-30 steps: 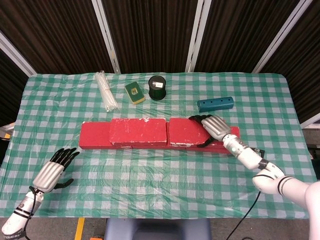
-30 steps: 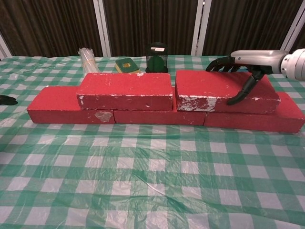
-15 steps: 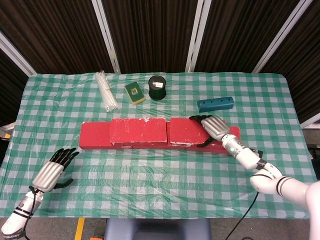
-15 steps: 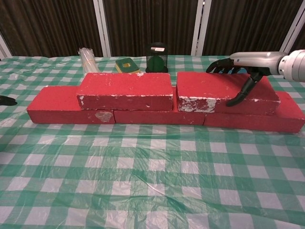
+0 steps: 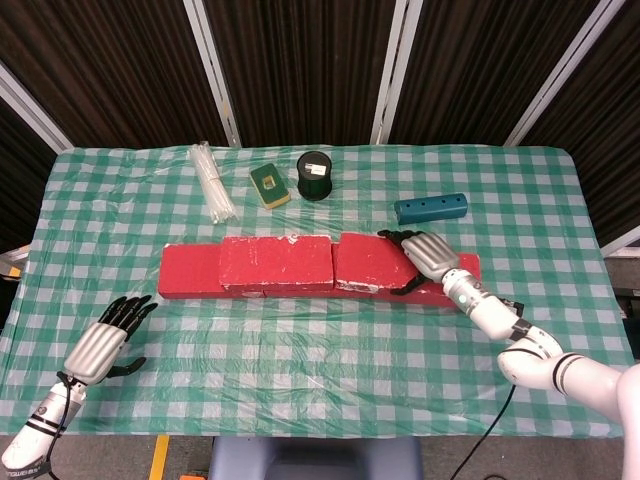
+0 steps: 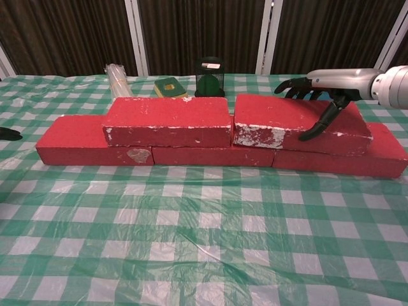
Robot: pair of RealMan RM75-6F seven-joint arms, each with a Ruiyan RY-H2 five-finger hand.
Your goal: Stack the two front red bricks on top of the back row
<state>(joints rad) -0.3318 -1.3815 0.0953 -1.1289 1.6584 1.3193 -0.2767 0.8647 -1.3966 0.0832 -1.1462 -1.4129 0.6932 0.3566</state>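
Note:
A back row of red bricks (image 5: 188, 272) (image 6: 89, 146) lies across the checked table. Two more red bricks sit on top of it. The left top brick (image 5: 277, 263) (image 6: 167, 120) lies flat. The right top brick (image 5: 368, 262) (image 6: 274, 121) sits slightly skewed, close to the left one. My right hand (image 5: 428, 255) (image 6: 319, 89) grips its right end, with fingers over the back edge and thumb on the front face. My left hand (image 5: 100, 345) rests open on the cloth at the front left, away from the bricks.
Behind the bricks stand a dark green can (image 5: 315, 174) (image 6: 210, 76), a yellow-green sponge (image 5: 269, 185) (image 6: 169, 87) and a bundle of clear tubes (image 5: 212, 180) (image 6: 116, 75). A teal block (image 5: 430, 208) lies just behind my right hand.
The right top brick has slid a little to the left under my right hand, narrowing the gap to the left top brick, and now sits slightly skewed. My left hand has not moved.

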